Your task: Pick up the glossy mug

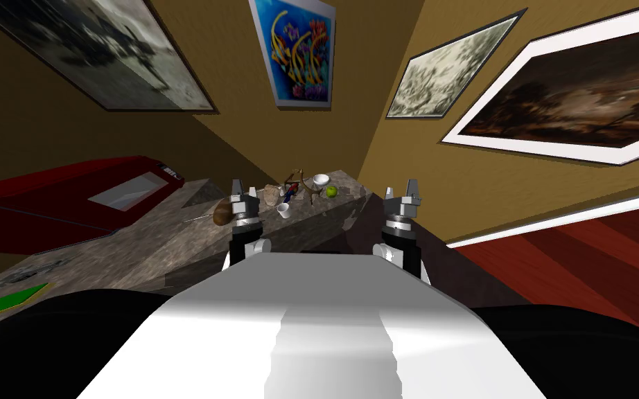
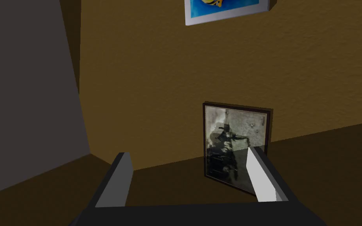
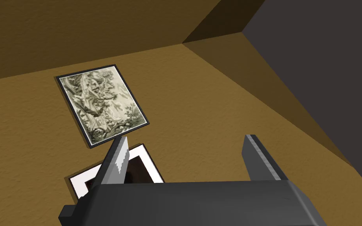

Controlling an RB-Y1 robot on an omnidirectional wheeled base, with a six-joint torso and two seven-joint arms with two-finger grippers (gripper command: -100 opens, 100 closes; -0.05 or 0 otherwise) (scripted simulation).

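A small white mug [image 1: 283,210] stands among clutter on a counter, just beyond the left gripper [image 1: 244,192] and well apart from the right gripper [image 1: 403,191]. Both grippers are raised, fingers spread apart, holding nothing. A reach could well knock the brown loaf-like lump [image 1: 222,213], the white bowl [image 1: 321,180] or the green apple [image 1: 330,191], or tip the mug, because they sit close together. The counter [image 1: 138,242] is mottled grey stone. A red unit [image 1: 68,201] adjoins it. Framed pictures hang on ochre walls.
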